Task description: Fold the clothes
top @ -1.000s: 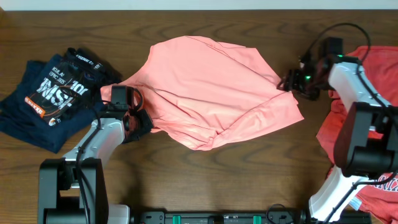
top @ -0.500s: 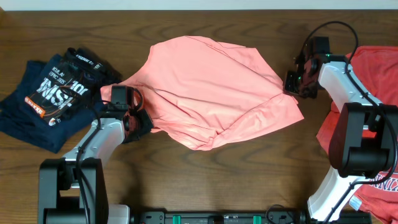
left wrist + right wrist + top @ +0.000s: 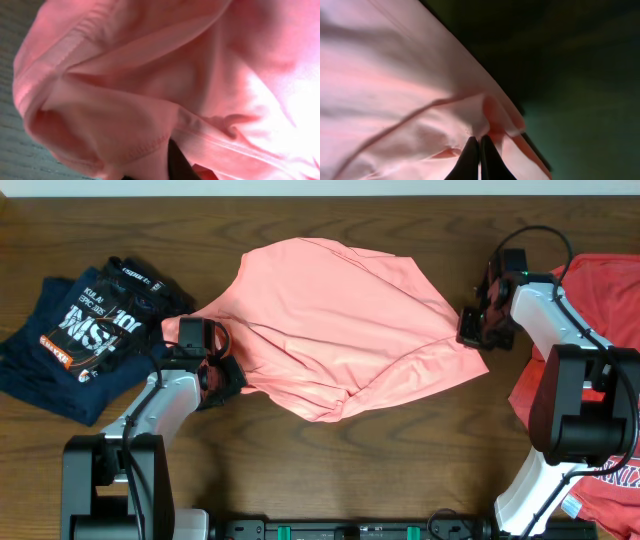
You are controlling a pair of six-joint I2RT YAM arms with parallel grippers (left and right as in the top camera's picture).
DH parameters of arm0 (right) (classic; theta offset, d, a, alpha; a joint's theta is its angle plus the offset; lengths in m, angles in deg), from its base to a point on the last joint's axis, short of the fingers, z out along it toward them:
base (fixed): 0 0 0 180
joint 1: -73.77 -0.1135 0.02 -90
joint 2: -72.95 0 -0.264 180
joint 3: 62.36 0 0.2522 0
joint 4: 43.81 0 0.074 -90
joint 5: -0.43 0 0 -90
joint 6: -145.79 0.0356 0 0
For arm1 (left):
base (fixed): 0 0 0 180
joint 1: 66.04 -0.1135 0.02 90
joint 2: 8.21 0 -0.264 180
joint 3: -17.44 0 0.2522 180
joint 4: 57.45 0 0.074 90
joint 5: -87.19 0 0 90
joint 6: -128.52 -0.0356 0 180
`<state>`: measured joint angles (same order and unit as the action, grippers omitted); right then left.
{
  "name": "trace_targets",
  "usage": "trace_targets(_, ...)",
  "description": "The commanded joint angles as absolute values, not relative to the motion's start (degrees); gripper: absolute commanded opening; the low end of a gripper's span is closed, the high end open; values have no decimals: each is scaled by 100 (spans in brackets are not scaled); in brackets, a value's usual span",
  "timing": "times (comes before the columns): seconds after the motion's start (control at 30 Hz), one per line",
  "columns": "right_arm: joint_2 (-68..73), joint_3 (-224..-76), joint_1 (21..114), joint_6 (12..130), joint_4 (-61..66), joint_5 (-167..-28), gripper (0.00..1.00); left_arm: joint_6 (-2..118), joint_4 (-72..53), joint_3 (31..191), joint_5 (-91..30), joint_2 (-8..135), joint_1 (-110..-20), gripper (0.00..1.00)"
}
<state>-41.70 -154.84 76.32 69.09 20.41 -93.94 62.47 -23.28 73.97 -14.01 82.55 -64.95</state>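
So the pink shirt (image 3: pixel 330 320) is lying rumpled in the middle of the desk (image 3: pixel 400 460). It's spreading from the upper centre down toward the right, with wrinkles running across it and a flap doubling over along its lower edge. The left hand (image 3: pixel 222 376) is sitting right at the shirt's left edge, touching the cloth. In the left wrist view the fabric and a stitched hem are filling pretty much everything and draping over one dark finger (image 3: pixel 177 159), so honestly I can't tell whether that hand is gripping or gaping. The right hand (image 3: pixel 472 328) is sitting at the shirt's right corner. In its wrist view the two dark fingers (image 3: pixel 469 162) are pressing narrow, almost together, with a little fold of the pink edge bunching right at their tips, so it's looking like it's pinching the shirt there. Further out, a navy shirt (image 3: pixel 80 330) with white and red lettering is lying bunched at the left end of the desk, just beside the left arm. A red shirt (image 3: pixel 600 380) is lying at the far right, partly under the right arm.
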Motion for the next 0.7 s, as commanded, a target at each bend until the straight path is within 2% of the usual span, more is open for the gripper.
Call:
trace_targets(0.0, -3692, -15471, 7711, 7086, 2181, -9131, 1, 5912, -2337, 7539, -1327, 8307, -6493, 6)
trace_targets(0.17, -2767, -15473, 7973, 7121, 2668, -9149, 1, 5759, -2564, 7974, -1322, 8307, -6498, 6)
trace_targets(0.43, -1989, -15471, 8307, 7031, 4301, -8478, 1, 5632, -2698, 8937, -870, 8309, -6544, 6)
trace_targets(0.67, -1996, -15394, 8333, 7020, 4565, -8207, 1, 5632, -1194, 9466, -975, 8296, -6666, 6)
